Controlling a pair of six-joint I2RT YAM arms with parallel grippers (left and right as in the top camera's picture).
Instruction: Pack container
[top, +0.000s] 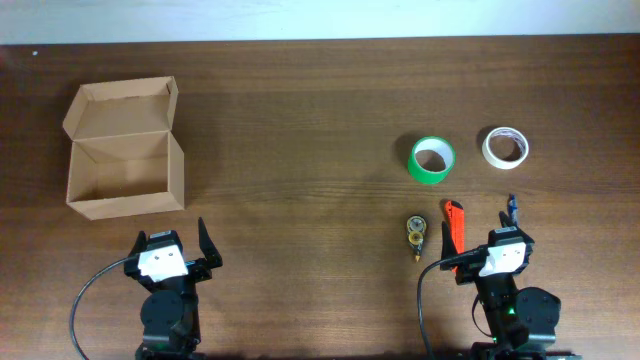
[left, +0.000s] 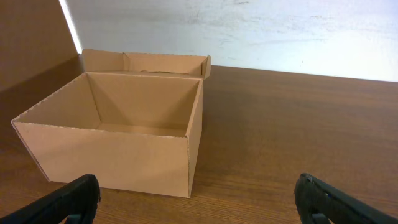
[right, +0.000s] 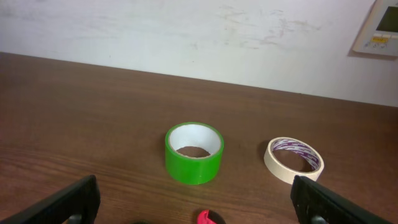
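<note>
The container (top: 125, 190) is an open brown cardboard box at the table's left, its flap lid folded back; nothing shows inside it. In the left wrist view it (left: 112, 152) stands just ahead and to the left. My left gripper (top: 173, 242) (left: 199, 204) is open and empty, in front of the box. A green tape roll (top: 431, 160) (right: 194, 154) and a white tape roll (top: 505, 147) (right: 292, 160) lie on the right. My right gripper (top: 495, 236) (right: 193, 191) is open and empty, nearer than both rolls.
A small yellow tape dispenser (top: 415, 232) and a red cutter (top: 453, 224) lie just left of the right gripper. The red cutter's tip (right: 208, 218) shows between the fingers. A small blue item (top: 511, 206) lies ahead of the gripper. A white wall (right: 199, 37) lies beyond the table's far edge.
</note>
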